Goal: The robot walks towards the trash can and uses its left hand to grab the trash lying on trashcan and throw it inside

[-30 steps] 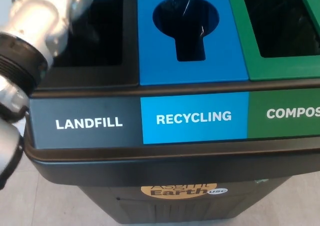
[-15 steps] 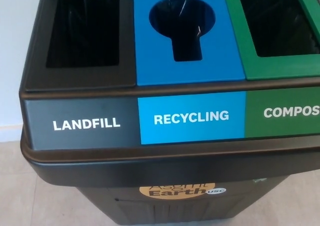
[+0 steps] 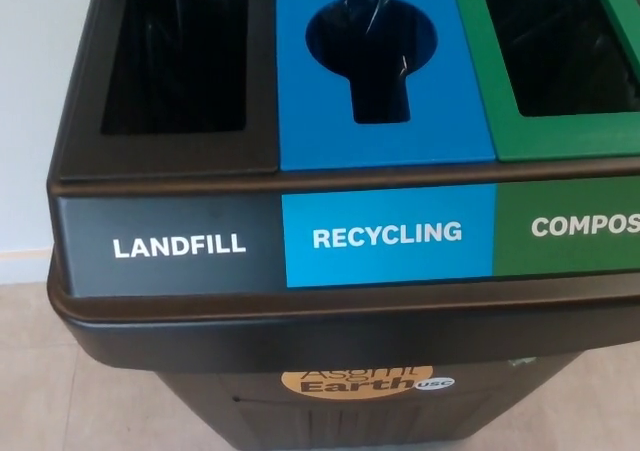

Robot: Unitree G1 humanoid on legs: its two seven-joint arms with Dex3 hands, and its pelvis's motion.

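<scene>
The head view looked down on a three-part trash can (image 3: 330, 346) with a dark body and a wide dark rim. No part of the robot appeared in the picture, so neither the left hand nor the right hand was in view, and the state of their fingers could not be told.

At the left edge of the can's top was the black landfill section (image 3: 165, 166), with a rectangular opening (image 3: 175, 56) that was dark inside. On its front face stood the white word "LANDFILL" (image 3: 179, 246). In the middle was the blue recycling section (image 3: 385, 141), with a round hole that ran into a short slot (image 3: 372, 56) toward the front edge; a shiny dark bag liner was visible inside it. The white word "RECYCLING" (image 3: 387, 235) stood on the blue front face. At the right edge was the green compost section (image 3: 560, 136), cut off by the picture, with the letters "COMPOS" (image 3: 585, 225) showing.

No trash was seen lying on the top of the can; whether it lay inside the landfill opening could not be told, because the inside was too dark.

Below the rim, on the front of the body, was a yellow round sticker (image 3: 362, 381) with the word "Earth". A pale tiled floor (image 3: 60, 401) and a white wall (image 3: 35, 91) were at the left of the can.
</scene>
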